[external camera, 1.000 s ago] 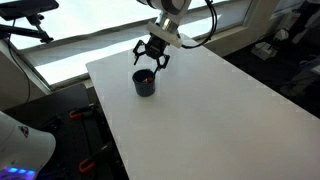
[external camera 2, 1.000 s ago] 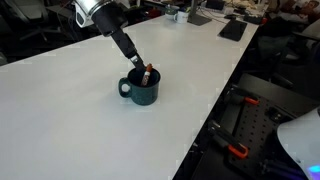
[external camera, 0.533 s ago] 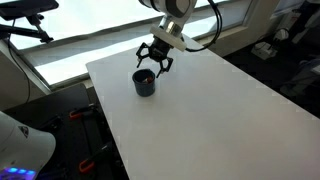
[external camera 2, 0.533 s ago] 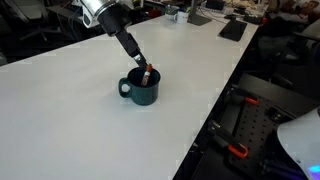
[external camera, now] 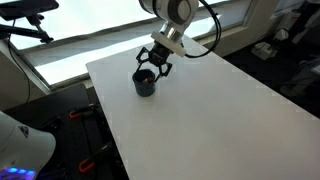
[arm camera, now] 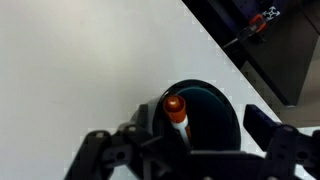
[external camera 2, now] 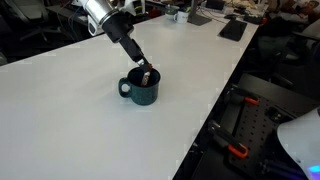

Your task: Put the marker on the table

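We're on the pickup: pincer [external camera 2: 141,64] spread wide over the marker [arm camera: 176,108] in the cup [external camera 2: 143,91]; next, close on it, lift to the desk [external camera 2: 70,115].

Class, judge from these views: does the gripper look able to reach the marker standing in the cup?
Probably yes. The open gripper hangs just above the cup, and the orange end of the marker sticks up past the rim between the jaws. Only the cup wall might crowd the grasp.
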{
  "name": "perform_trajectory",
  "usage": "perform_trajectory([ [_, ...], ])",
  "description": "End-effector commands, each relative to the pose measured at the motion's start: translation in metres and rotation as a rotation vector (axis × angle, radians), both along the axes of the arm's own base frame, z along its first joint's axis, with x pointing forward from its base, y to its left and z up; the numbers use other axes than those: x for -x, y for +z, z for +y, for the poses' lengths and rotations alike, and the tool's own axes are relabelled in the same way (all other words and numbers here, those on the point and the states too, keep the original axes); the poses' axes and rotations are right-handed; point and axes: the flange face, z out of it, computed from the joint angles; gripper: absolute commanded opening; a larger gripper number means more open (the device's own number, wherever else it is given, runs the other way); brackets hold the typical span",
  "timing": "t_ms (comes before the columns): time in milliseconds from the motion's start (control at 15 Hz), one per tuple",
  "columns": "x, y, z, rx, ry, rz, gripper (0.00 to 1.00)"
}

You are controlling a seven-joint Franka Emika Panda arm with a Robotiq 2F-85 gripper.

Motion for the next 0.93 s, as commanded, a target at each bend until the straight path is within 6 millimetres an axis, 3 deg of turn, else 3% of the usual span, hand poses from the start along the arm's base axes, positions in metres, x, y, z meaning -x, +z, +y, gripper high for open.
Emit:
perform_trajectory([
  [0,-0.006,0.001,-0.001,0.023,-0.017,0.021,0.71],
  [67,-0.007,0.0,-0.002,0.026,-0.023,0.023,0.68],
  [667,-0.013,-0.006,-0.019,0.026,-0.068,0.031,0.01],
  [867,-0.014,-0.008,-0.021,0.029,-0.073,0.036,0.03],
])
